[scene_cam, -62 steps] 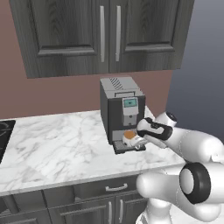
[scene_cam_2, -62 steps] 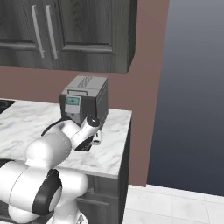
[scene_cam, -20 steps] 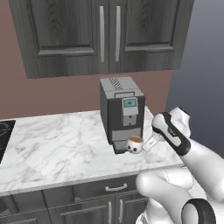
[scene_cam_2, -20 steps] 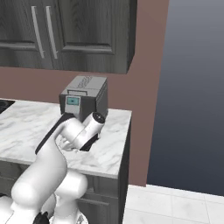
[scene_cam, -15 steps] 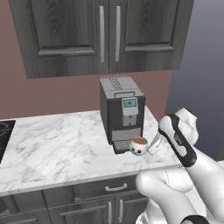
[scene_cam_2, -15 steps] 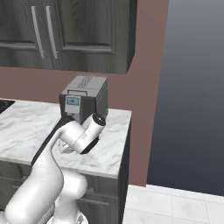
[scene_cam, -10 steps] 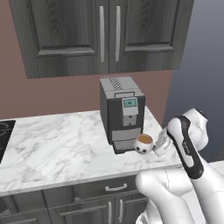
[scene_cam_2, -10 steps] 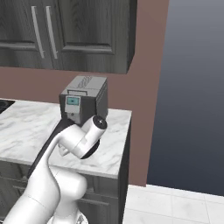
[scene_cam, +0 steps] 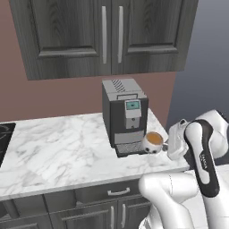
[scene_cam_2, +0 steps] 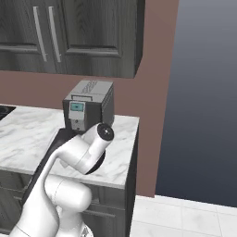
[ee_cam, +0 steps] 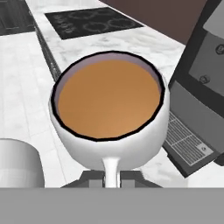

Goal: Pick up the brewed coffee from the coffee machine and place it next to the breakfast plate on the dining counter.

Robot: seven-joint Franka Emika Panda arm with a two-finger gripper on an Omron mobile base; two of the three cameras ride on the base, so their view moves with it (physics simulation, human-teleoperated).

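The tool is seen at the bottom of the hand view, its jaws clamped on the side handle of the brewed coffee. The white mug (brown liquid nearly to its rim) is held level in the air. In the left base view the mug is carried just right of the drip tray of the coffee machine, clear of the tray and above the marble table. The machine is shown standing on that table against the brown wall. Dark grey cupboards are mounted above. A black cooktop is set into the far table in the hand view.
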